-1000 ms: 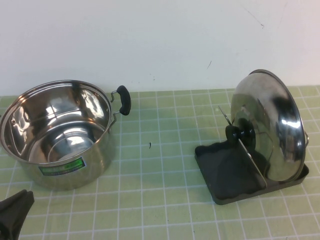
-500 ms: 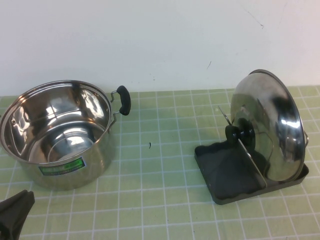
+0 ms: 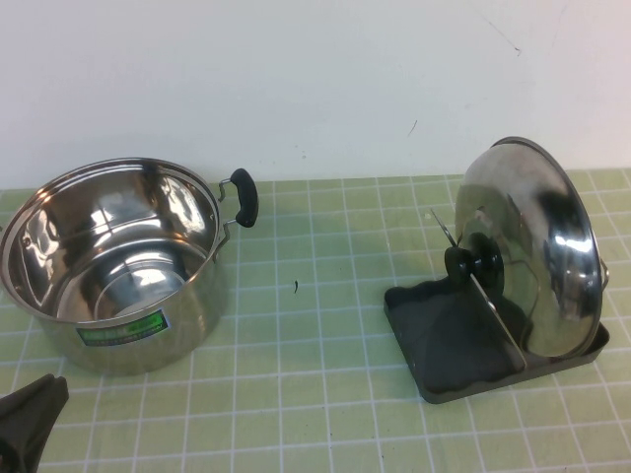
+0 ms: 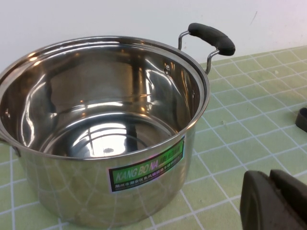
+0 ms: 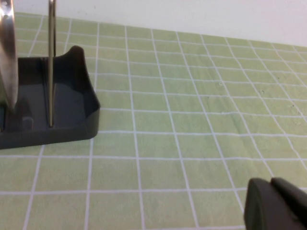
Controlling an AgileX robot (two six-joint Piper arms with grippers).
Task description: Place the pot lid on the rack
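The shiny steel pot lid [image 3: 527, 256] with its black knob [image 3: 469, 264] stands on edge in the dark grey rack [image 3: 463, 340] at the right, leaning between the wire dividers [image 3: 491, 305]. The rack's corner and a wire also show in the right wrist view [image 5: 72, 110], with the lid's edge [image 5: 6, 52]. My left gripper [image 3: 25, 419] is shut and empty at the front left, just in front of the pot. My right gripper [image 5: 271, 203] is shut and empty, low over the mat and apart from the rack; it does not show in the high view.
A deep steel pot [image 3: 113, 261] with black side handles [image 3: 243, 197] and a green label [image 3: 123, 332] stands at the left, empty; it fills the left wrist view [image 4: 103, 124]. A green tiled mat [image 3: 315, 325] covers the table. A white wall runs behind.
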